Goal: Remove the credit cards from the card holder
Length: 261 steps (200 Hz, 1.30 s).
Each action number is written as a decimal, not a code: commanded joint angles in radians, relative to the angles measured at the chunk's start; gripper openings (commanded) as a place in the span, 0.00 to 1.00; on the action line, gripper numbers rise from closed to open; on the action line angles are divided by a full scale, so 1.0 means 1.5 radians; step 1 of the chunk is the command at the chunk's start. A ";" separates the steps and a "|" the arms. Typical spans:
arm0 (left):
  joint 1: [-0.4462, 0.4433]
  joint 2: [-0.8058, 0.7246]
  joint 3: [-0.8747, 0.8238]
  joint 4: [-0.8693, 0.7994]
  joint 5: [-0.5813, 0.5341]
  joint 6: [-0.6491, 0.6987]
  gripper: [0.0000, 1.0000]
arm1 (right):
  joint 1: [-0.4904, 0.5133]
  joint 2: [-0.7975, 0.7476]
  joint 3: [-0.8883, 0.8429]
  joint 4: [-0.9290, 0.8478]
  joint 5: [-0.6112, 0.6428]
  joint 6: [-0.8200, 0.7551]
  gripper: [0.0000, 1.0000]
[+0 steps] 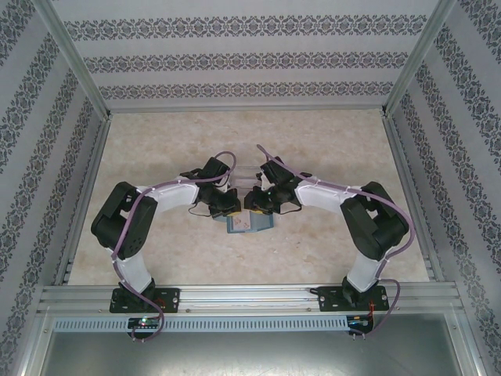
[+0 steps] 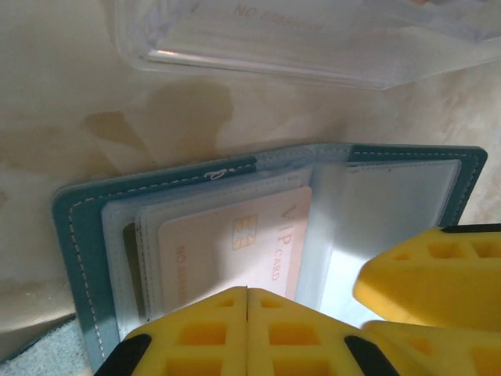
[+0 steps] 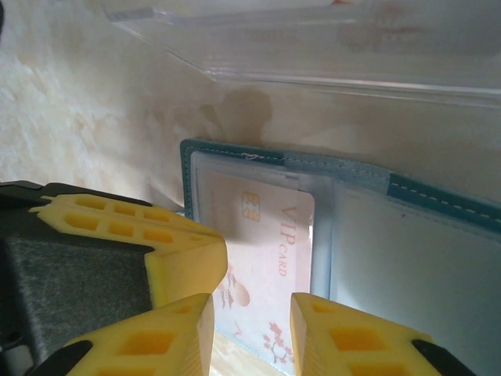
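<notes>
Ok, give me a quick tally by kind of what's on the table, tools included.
Wallet: 1
Tray: 1
Cards in plain sight: 1, in the wallet; any others are hidden or too blurred to count
Tools: 2, left tool, right tool
Total: 5

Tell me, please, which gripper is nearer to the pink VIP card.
Right. The right gripper has a finger on either side of the VIP card; the left gripper, shut, rests just beside it on the card holder.
</notes>
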 commanded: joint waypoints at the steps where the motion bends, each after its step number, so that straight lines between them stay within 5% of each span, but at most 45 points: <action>1: -0.009 0.012 -0.002 0.025 0.010 -0.011 0.06 | 0.001 0.020 0.012 0.013 -0.021 0.002 0.31; 215: -0.009 0.019 -0.012 0.017 0.003 -0.008 0.02 | 0.012 0.077 0.022 0.024 -0.040 0.003 0.16; 261: -0.009 0.020 -0.004 0.008 0.002 -0.004 0.02 | 0.011 0.073 0.026 -0.021 0.001 -0.011 0.34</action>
